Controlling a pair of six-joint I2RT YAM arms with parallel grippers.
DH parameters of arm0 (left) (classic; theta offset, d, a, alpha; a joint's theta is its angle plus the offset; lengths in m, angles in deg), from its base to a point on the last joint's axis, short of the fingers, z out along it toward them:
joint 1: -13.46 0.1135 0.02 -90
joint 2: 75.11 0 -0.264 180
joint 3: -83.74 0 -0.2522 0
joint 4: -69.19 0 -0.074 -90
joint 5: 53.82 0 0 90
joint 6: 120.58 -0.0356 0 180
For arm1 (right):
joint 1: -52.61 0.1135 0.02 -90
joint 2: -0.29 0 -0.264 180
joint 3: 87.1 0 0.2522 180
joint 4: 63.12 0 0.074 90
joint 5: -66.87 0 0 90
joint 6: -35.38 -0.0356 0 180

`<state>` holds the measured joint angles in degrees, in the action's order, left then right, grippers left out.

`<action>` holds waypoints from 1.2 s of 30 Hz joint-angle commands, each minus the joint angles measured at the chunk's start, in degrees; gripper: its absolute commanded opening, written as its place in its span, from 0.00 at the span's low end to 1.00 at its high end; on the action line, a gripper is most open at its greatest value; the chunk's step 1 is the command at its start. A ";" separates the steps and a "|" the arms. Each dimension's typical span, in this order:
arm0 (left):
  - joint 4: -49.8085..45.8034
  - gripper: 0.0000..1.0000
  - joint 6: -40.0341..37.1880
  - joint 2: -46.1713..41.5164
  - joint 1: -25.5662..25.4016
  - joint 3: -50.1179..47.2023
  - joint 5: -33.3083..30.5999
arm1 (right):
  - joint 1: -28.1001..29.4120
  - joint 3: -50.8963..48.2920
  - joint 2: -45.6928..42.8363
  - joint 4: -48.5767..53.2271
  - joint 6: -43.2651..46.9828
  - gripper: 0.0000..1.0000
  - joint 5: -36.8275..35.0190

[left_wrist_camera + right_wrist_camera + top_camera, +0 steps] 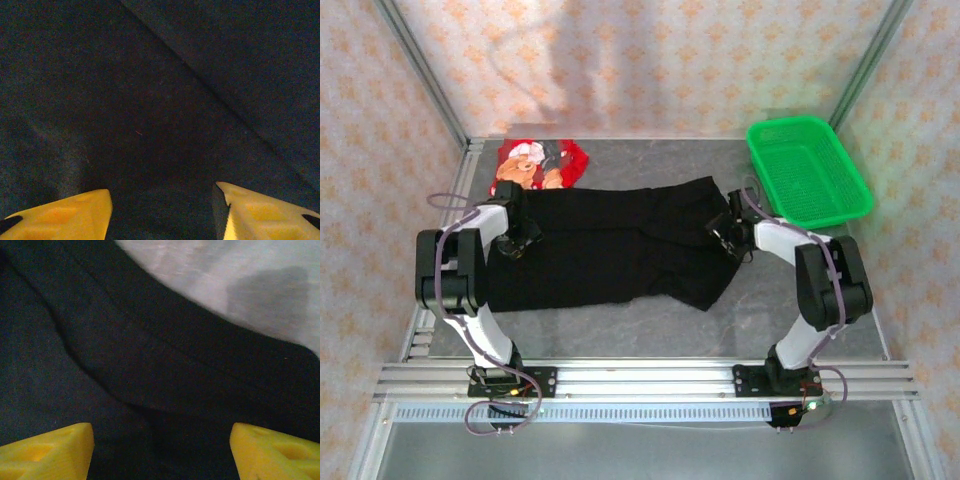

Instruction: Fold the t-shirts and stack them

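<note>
1. Walls: pale paper with an orange flower pattern closes in the far side and both flanks of the black t-shirt. Metal posts stand at the far corners.
2. Tabletop: grey and mottled, it carries everything listed here. Bare surface shows on the near side of the black t-shirt and past its right end.
3. Aluminium rails: these run crosswise on the near side of the black t-shirt, and both arm bases are bolted to them.
4. Black t-shirt: spread flat across the middle of the tabletop with its long side crosswise. A flap is folded at its right end, and a diagonal crease shows in the left wrist view.
5. Green mesh basket: it stands beyond the black t-shirt's right end, close to it. We see its mesh floor from rim to rim.
6. Red t-shirt: bunched, with its cartoon print facing up, just beyond the black t-shirt's far left corner. The two touch.
7. Left end effector: it sits low over the black t-shirt's left end. Its yellow fingers are spread apart, with dark cloth between them.
8. Right end effector: it sits low over the black t-shirt's right end by a rounded fold. Its fingers are spread wide and grip nothing.
</note>
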<state>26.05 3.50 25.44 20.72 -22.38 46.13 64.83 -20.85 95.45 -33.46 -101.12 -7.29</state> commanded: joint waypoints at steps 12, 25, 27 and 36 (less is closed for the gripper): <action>-6.15 0.59 1.25 -9.20 -8.63 6.16 1.76 | 1.64 2.54 -10.43 11.59 11.83 0.73 2.83; 1.88 0.75 4.30 -15.65 -23.38 8.78 9.23 | 16.54 19.03 1.61 28.25 41.26 0.71 -0.50; 1.25 0.80 3.82 -16.44 -24.67 9.12 8.93 | 17.70 20.01 3.64 28.25 43.53 0.70 -1.32; -2.06 0.80 -1.14 -25.65 -31.35 5.51 4.58 | 19.86 25.44 12.30 28.31 50.81 0.64 -7.30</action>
<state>26.11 4.88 3.17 -9.33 -15.15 53.13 84.59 1.83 106.42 -7.10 -54.33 -10.13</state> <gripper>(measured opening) 0.798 0.639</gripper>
